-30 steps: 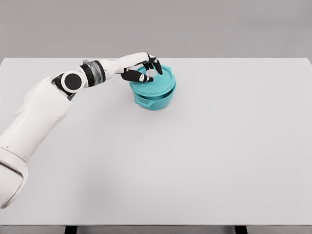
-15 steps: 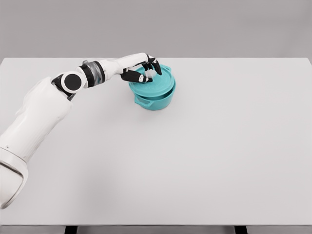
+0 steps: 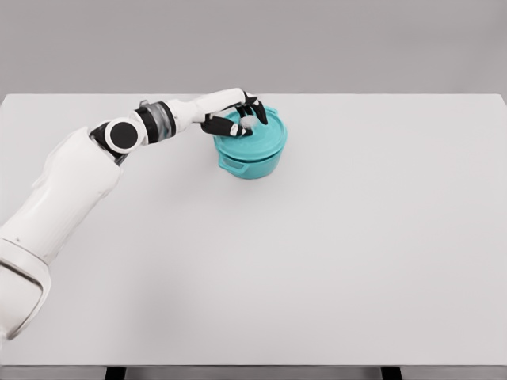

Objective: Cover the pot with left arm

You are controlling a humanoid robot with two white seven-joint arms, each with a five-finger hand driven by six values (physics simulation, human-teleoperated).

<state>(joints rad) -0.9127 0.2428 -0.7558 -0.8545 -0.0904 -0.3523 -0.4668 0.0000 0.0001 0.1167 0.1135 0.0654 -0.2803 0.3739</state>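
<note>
White table (image 3: 333, 261), plain grey wall (image 3: 356, 43) behind, 2 dark legs (image 3: 116, 373) below front edge

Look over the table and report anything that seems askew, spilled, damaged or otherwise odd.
Nothing stands out. The teal lid sits level on the teal pot, which stands upright on the white table. The left hand is over the lid with its fingers around the white knob. No spill or damage shows.

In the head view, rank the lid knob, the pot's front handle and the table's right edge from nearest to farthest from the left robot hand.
From the left robot hand:
1. Lid knob, within its fingers.
2. Pot's front handle, below.
3. Table's right edge, far right.
</note>
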